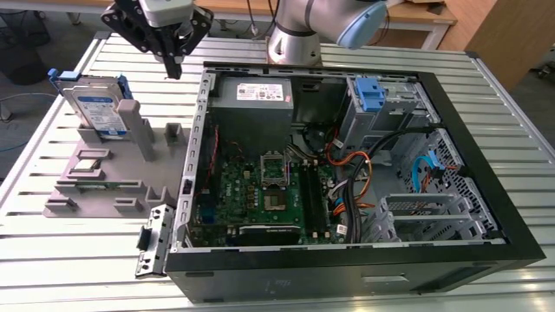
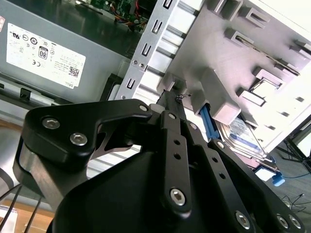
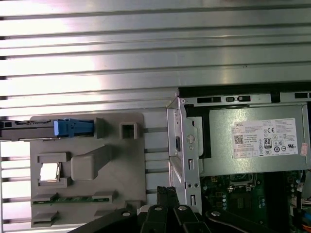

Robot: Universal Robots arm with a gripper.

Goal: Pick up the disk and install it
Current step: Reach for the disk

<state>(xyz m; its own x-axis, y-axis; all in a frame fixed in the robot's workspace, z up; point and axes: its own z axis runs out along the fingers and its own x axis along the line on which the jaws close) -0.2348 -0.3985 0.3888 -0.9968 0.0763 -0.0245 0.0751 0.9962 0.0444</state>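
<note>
One black claw hangs above the slatted metal table. Its two fingers are pressed together at the tips and there is nothing between them. In both wrist views the closed tips taper to a single narrow point.

In the exterior view the claw sits over the strip of table between a grey holder and the rear corner of an open computer case. It touches neither of them.

The disk lies toward eight o'clock from the claw and clear of it. It stands upright on edge in a slot at the holder's eleven o'clock corner, with its blue-and-white label facing the camera and blue rails on both sides. The first wrist view shows the disk edge-on, with a blue rail end beside the holder. In the second wrist view the disk leans against a grey post of the holder.

The case lies at three o'clock from the holder, with its side open and a green motherboard exposed. A grey power supply with a white sticker fills the case's eleven o'clock corner, and it appears in both wrist views. A blue bracket sits in the drive bay at about one o'clock inside the case.
</note>
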